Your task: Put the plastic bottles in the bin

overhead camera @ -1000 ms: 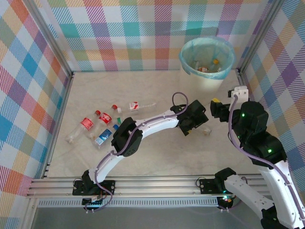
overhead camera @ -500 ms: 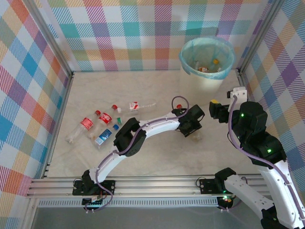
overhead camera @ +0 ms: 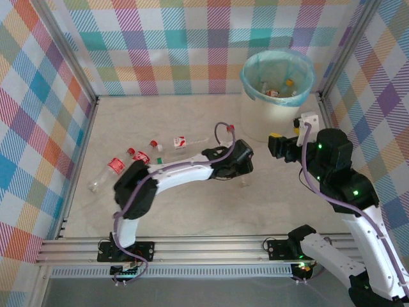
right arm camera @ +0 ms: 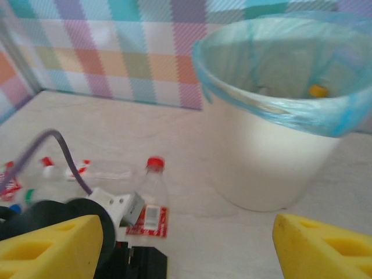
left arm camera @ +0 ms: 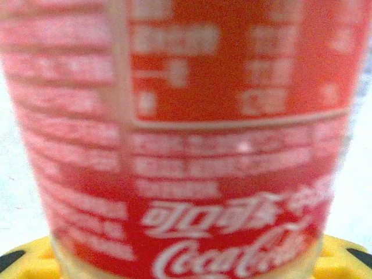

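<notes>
The left tool (left arm camera: 186,264) is closed narrow on a small Coca-Cola bottle (left arm camera: 186,145). Its yellow pads (left arm camera: 29,258) sit on either side of the red label, low on the body, and the print almost fills the left wrist view. From the right wrist the bottle is held nearly flat near the middle of the table (overhead camera: 192,211), with its red cap (right arm camera: 154,163) beyond the tool. It looks empty, so I judge it very light, thin-walled and springy. Too hard a squeeze would dent it, and the smooth plastic could slip or swing in the jaws. The labelled waist, where it is held, seems the sensible place, as it is stiffer than the clear shoulder and less likely to pivot than the neck. The bin (overhead camera: 245,78) stands at the far right, well apart from the held bottle and beyond it. A few bottles already lie inside. The right tool (right arm camera: 186,250) hangs near the bin with its jaws wide and nothing between them. The other bottles (overhead camera: 128,165) lie in a loose cluster on the left of the table.
</notes>
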Available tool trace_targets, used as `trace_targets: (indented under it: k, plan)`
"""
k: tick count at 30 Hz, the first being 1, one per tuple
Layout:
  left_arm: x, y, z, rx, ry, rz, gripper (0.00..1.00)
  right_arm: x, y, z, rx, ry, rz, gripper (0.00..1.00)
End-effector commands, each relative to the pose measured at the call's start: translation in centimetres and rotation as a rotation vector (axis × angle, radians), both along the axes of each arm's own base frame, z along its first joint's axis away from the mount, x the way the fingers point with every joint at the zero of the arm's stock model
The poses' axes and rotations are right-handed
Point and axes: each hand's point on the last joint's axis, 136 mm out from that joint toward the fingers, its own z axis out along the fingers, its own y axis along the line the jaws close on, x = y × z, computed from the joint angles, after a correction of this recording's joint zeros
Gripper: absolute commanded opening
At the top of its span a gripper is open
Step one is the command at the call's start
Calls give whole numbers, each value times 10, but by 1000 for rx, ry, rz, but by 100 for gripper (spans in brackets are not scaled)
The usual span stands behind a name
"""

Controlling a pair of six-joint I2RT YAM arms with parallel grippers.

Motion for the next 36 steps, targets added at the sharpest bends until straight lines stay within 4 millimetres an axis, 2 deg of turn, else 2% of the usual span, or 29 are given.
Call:
trace_targets:
  k: [1,3,6,8,11,17,23,30,36]
  plan:
    - [13,18,104,-37,-383,-126,54,-5,39,44,165,-48,190,76]
    - [2,35,141,-17,-536,-219,54,-6,58,60,229,-49,289,76]
    - [-16,59,178,39,-717,-343,54,-6,82,78,312,-46,410,76]
    - [-31,68,197,61,-809,-438,56,-4,95,86,350,-35,479,76]
    - [-50,78,210,88,-896,-551,55,2,114,90,386,21,563,74]
    - [-69,88,217,107,-955,-649,54,3,141,97,436,72,712,74]
    - [-65,92,214,126,-938,-636,54,3,151,102,437,59,766,73]
    - [-57,99,220,94,-953,-590,52,6,139,110,400,-30,689,78]
    - [-54,102,218,94,-951,-581,53,-2,131,118,383,-130,684,79]
